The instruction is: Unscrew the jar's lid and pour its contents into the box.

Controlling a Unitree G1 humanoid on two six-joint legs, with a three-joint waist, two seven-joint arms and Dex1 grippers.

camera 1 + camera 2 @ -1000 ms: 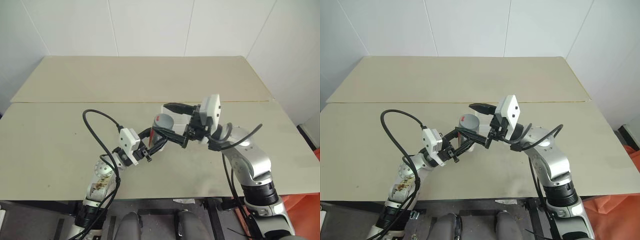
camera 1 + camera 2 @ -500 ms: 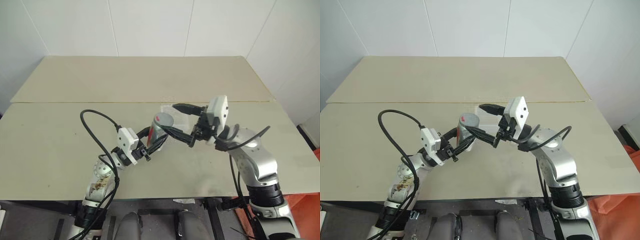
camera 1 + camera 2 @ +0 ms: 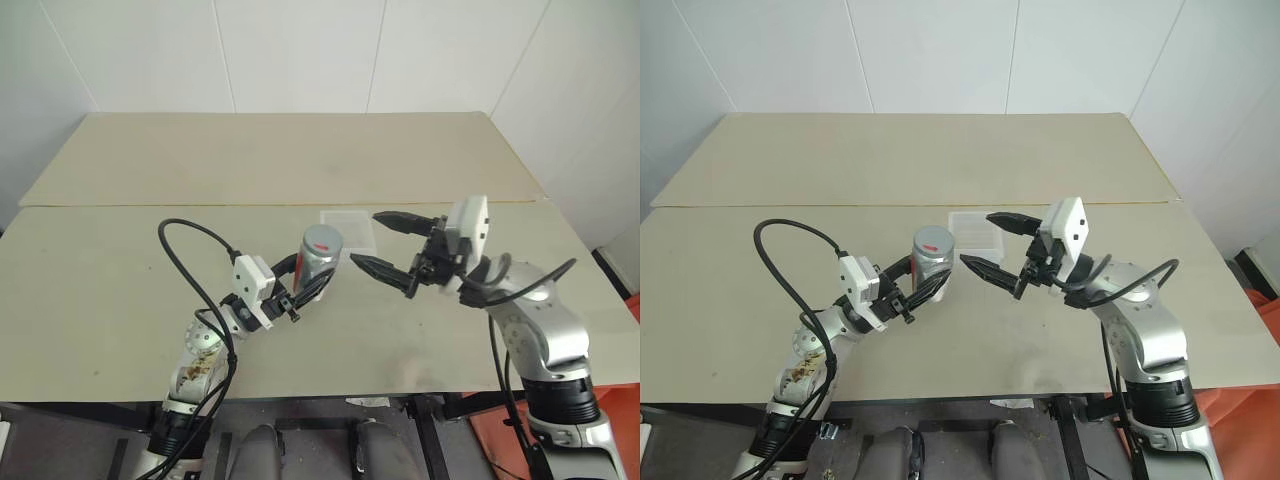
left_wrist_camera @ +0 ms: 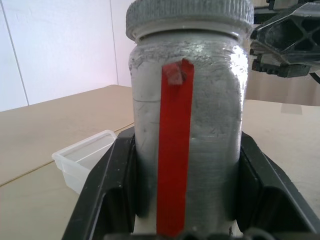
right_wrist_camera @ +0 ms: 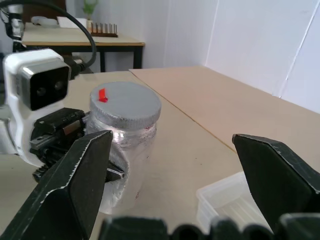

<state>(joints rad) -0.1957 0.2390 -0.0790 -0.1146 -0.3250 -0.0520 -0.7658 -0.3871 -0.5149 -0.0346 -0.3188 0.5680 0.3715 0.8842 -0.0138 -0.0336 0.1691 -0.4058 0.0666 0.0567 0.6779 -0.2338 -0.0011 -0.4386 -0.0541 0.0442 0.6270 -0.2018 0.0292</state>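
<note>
I'm seeing the left gripper [image 3: 312, 284] with its jaws clamped on the jar [image 3: 318, 258], holding it upright just above the desk [image 3: 120, 260]. The right gripper [image 3: 388, 242] is hanging beside the jar with its jaws spread wide, touching nothing. The grey lid [image 5: 125, 104] is sitting screwed on, red mark up. The clear box [image 3: 348, 230] is lying on the desk just behind.
</note>
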